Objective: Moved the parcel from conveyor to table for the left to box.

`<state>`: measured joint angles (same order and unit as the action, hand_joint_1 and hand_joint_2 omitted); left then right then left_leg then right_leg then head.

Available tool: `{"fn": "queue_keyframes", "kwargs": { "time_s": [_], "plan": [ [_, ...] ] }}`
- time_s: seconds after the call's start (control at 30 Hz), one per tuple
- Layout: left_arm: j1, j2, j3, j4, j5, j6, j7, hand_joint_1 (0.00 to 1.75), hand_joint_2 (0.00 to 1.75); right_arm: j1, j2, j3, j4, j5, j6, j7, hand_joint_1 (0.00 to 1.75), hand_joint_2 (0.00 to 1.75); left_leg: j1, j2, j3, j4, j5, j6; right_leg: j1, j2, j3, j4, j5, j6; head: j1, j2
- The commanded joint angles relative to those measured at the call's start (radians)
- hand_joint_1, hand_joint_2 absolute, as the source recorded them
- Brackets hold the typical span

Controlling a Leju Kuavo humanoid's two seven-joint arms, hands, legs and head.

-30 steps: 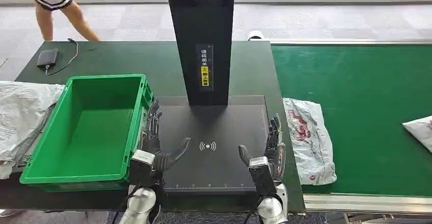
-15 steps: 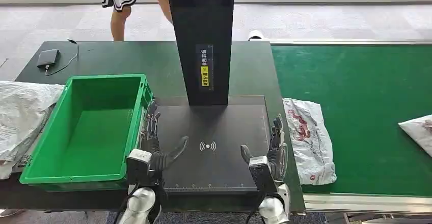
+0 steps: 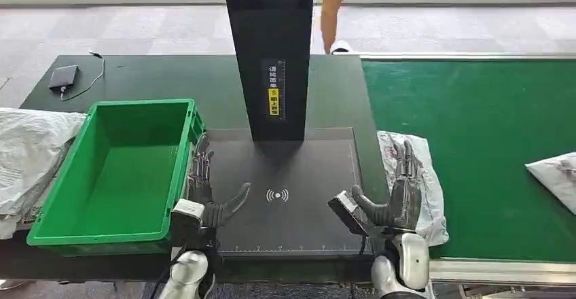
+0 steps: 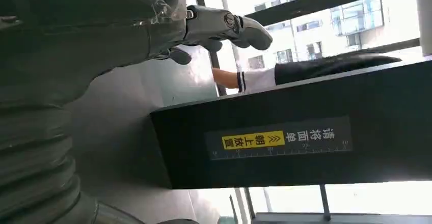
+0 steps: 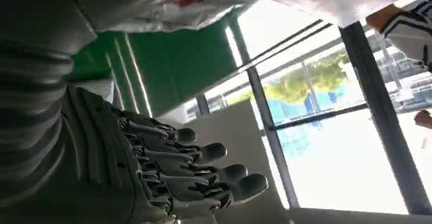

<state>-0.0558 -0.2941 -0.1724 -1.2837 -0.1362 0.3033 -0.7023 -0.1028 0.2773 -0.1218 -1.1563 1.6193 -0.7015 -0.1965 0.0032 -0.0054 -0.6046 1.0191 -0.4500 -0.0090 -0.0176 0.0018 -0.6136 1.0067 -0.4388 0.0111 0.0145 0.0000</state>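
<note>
A white parcel bag with red print (image 3: 416,180) lies flat at the left end of the green conveyor (image 3: 475,143), beside the table edge. My right hand (image 3: 401,197) hovers over the parcel's near left part, fingers spread, holding nothing; the right wrist view has those fingers (image 5: 204,175) apart and the parcel (image 5: 178,2) along the top edge. Over the dark scanner pad (image 3: 285,190), next to the green box (image 3: 115,170), my left hand (image 3: 204,190) stays spread and empty, its thumb (image 4: 229,25) sticking out.
A tall black scanner post (image 3: 272,54) stands behind the pad. A second white parcel (image 3: 555,177) lies at the conveyor's right edge. Crumpled white bags (image 3: 30,156) lie left of the box. A black device with cable (image 3: 62,78) sits far left. A person (image 3: 329,3) walks behind.
My right hand has swung right from the scanner pad to above the parcel on the conveyor. The left hand has held still. The person has walked rightward behind the post.
</note>
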Motion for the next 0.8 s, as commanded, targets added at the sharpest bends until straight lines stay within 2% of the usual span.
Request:
{"fn": "queue_keyframes", "kwargs": {
  "time_s": [0.03, 0.37, 0.4, 0.43, 0.57, 0.67, 0.8],
  "plan": [
    [-0.021, -0.003, 0.007, 0.046, 0.002, -0.003, 0.004, 0.00, 1.75, -0.017, -0.009, -0.152, -0.047, -0.166, 0.003, -0.006, 0.00, 1.75, 0.001, -0.002, 0.004, -0.002, 0.000, 0.000, 0.001, -0.003, 0.005, -0.002, -0.001, -0.001, 0.000, 0.000],
    [-0.020, -0.004, 0.011, 0.041, 0.006, 0.000, 0.004, 0.00, 1.75, -0.026, 0.002, -0.180, -0.044, -0.162, 0.003, -0.009, 0.00, 1.75, 0.001, 0.001, 0.006, -0.003, -0.001, 0.000, 0.002, 0.000, 0.006, -0.004, -0.001, -0.001, 0.000, 0.000],
    [-0.015, -0.008, 0.023, 0.042, 0.013, 0.012, 0.004, 0.00, 1.75, -0.052, -0.021, -0.218, 0.003, -0.069, 0.003, 0.106, 0.00, 1.75, 0.000, 0.001, 0.002, -0.001, 0.000, 0.000, 0.001, 0.001, 0.002, -0.001, 0.000, -0.001, 0.000, 0.000],
    [-0.007, -0.004, 0.025, 0.038, 0.012, 0.012, 0.004, 0.00, 1.75, -0.085, -0.058, -0.222, 0.039, -0.079, 0.003, 0.137, 0.00, 1.75, 0.001, 0.001, 0.004, -0.002, -0.001, 0.000, 0.001, 0.001, 0.004, -0.002, -0.001, -0.001, 0.000, 0.000],
    [-0.001, -0.003, 0.026, 0.051, -0.004, -0.012, 0.004, 0.00, 1.75, -0.116, -0.071, -0.328, 0.078, -0.109, 0.003, 0.096, 0.00, 1.75, 0.000, 0.002, 0.004, -0.002, 0.000, 0.000, 0.001, 0.001, 0.004, -0.003, 0.000, 0.000, 0.000, 0.000],
    [-0.008, -0.007, 0.030, 0.064, -0.014, -0.018, 0.004, 0.00, 1.75, -0.108, -0.061, -0.354, 0.065, -0.109, 0.003, 0.096, 0.00, 1.75, 0.001, -0.002, 0.005, -0.003, 0.000, 0.001, 0.001, -0.003, 0.007, -0.005, -0.001, 0.000, 0.000, 0.000],
    [-0.011, -0.013, 0.046, 0.066, -0.026, -0.023, 0.004, 0.00, 1.75, -0.135, -0.056, -0.396, 0.137, -0.111, 0.003, 0.124, 0.00, 1.75, 0.001, 0.001, 0.005, -0.002, -0.001, 0.000, 0.001, 0.000, 0.005, -0.003, 0.000, -0.001, 0.000, 0.000]
  ]
}}
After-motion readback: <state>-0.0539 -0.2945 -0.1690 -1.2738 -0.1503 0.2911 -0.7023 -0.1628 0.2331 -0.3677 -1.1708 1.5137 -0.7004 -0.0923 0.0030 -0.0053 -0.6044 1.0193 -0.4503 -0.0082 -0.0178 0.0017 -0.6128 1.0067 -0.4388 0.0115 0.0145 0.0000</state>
